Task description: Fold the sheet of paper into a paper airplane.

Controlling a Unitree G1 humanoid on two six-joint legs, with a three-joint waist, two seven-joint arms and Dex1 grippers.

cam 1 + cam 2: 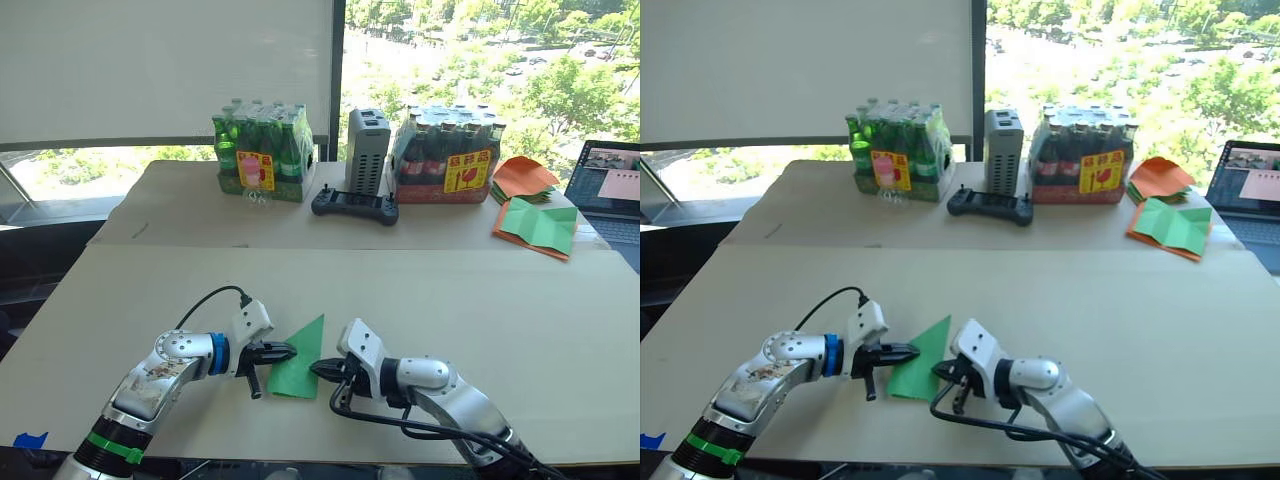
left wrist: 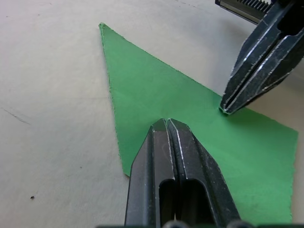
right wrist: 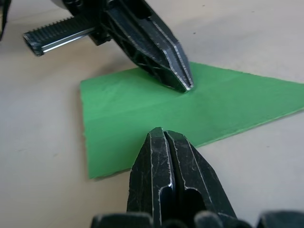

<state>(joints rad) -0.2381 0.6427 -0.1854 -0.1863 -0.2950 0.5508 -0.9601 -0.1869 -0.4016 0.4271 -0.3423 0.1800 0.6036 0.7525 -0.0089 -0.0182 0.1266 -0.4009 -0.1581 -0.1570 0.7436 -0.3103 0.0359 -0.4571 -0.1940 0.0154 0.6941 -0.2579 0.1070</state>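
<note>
The sheet of paper (image 1: 305, 350) is bright green and lies flat near the table's front edge, folded into a narrow pointed triangle like a dart, its point aimed away from me. My left gripper (image 1: 290, 352) is shut, and its tip rests on the paper's left side. My right gripper (image 1: 318, 368) is shut too, touching the paper from the right. In the left wrist view both closed tips, left (image 2: 167, 122) and right (image 2: 225, 109), press down on the green surface (image 2: 156, 85). The right wrist view shows the same paper (image 3: 228, 97) under both tips.
At the back stand a pack of green bottles (image 1: 265, 150), a grey box (image 1: 367, 150), a black controller (image 1: 354, 205) and a pack of red bottles (image 1: 447, 155). Orange sheets (image 1: 523, 177), a green sheet on orange paper (image 1: 538, 226) and a laptop (image 1: 605, 185) lie far right.
</note>
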